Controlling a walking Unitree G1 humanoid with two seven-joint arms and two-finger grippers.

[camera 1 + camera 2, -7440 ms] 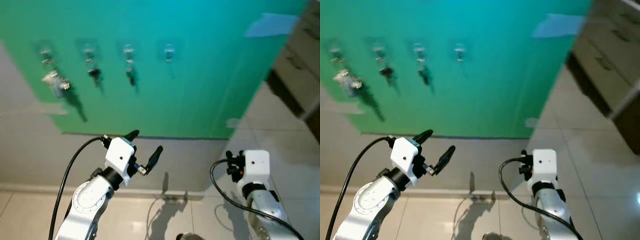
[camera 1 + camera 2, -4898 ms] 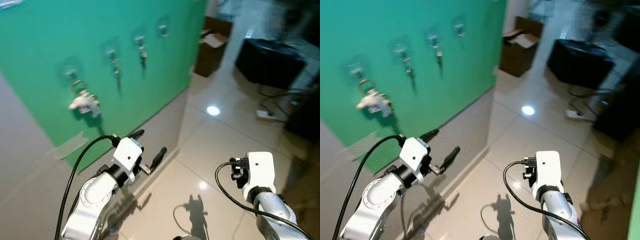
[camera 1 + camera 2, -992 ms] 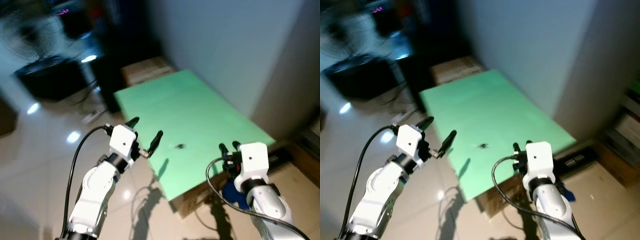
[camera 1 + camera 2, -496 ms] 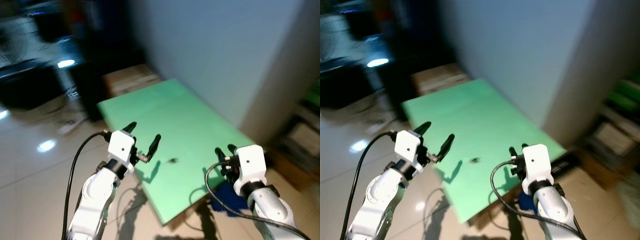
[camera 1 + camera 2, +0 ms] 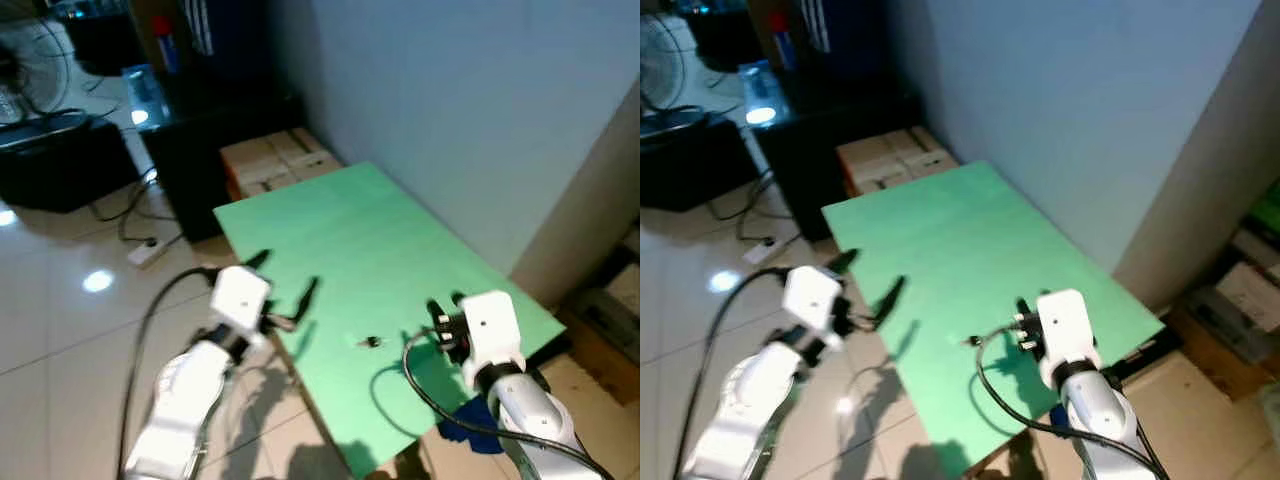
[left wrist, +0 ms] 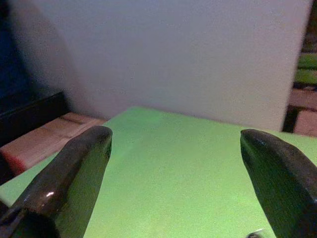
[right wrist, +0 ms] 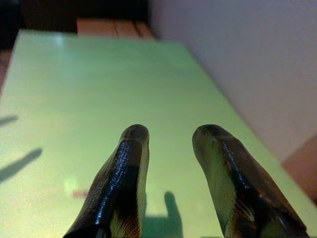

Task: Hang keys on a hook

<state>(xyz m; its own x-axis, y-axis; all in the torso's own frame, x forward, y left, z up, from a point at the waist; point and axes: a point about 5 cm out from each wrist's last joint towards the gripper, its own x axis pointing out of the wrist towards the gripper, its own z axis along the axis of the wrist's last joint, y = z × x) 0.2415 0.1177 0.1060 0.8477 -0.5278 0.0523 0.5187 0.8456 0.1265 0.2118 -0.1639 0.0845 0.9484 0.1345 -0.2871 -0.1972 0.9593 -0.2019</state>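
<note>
A small dark bunch of keys (image 5: pixel 371 342) lies on the light green table (image 5: pixel 340 230), towards its near edge. My left gripper (image 5: pixel 283 277) hovers over the table's near left edge, open wide with nothing between its fingers (image 6: pixel 74 168). My right gripper (image 5: pixel 445 303) hangs just right of the keys, well above the table. Its fingers (image 7: pixel 126 163) stand a short way apart over the green surface and hold nothing. No hooks can be made out.
Cardboard boxes (image 5: pixel 275 165) sit beyond the table's far corner beside a black cabinet (image 5: pixel 205 125). A fan (image 5: pixel 30 75) and a white power strip (image 5: pixel 148 252) are on the tiled floor to the left. A grey-blue wall (image 5: pixel 470 110) runs behind the table.
The camera has moved up to the table, which now looks larger. The keys now lie between the two grippers. Both arms keep their raised pose.
</note>
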